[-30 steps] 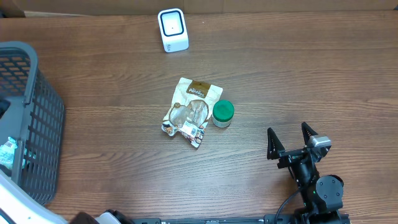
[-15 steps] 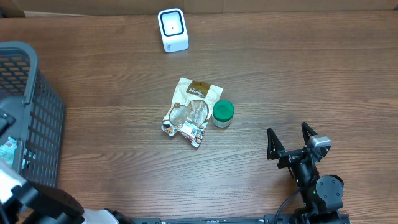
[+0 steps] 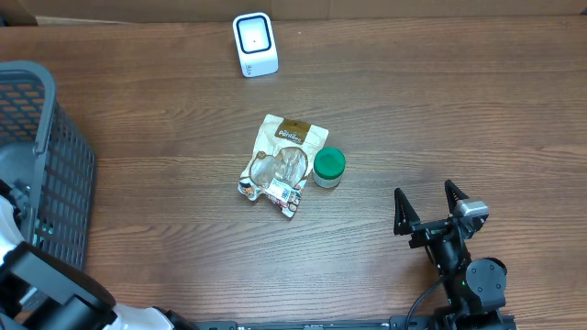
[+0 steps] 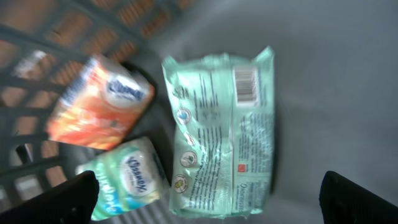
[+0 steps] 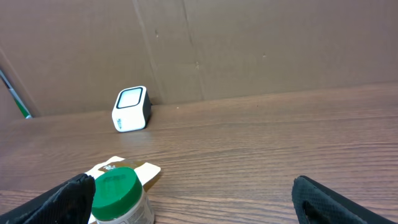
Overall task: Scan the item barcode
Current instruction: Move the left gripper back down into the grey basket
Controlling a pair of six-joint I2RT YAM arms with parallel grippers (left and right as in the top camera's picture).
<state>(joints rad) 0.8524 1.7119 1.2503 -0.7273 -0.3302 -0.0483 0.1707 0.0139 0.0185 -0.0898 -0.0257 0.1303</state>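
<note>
My left gripper (image 4: pixel 211 202) hangs open inside the grey basket (image 3: pixel 41 174), its two dark fingertips (image 4: pixel 68 199) spread wide with nothing between them. Just beneath it, flat on the basket floor, lies a pale green wipes pack (image 4: pixel 224 130) with its barcode (image 4: pixel 245 84) facing up. The white scanner (image 3: pixel 255 43) stands at the table's far edge and also shows in the right wrist view as the scanner (image 5: pixel 131 109). My right gripper (image 3: pixel 424 192) rests open near the front right, empty, pointing toward the scanner.
An orange tissue pack (image 4: pixel 99 102) and a teal tissue pack (image 4: pixel 127 177) lie beside the green pack against the basket's mesh wall. A beige snack pouch (image 3: pixel 284 160) and a green-lidded jar (image 3: pixel 328 168) sit mid-table. A cardboard wall (image 5: pixel 249 43) backs the table.
More of my left arm has come into the overhead view at the lower left, next to the basket. The right arm and the things on the table have not moved.
</note>
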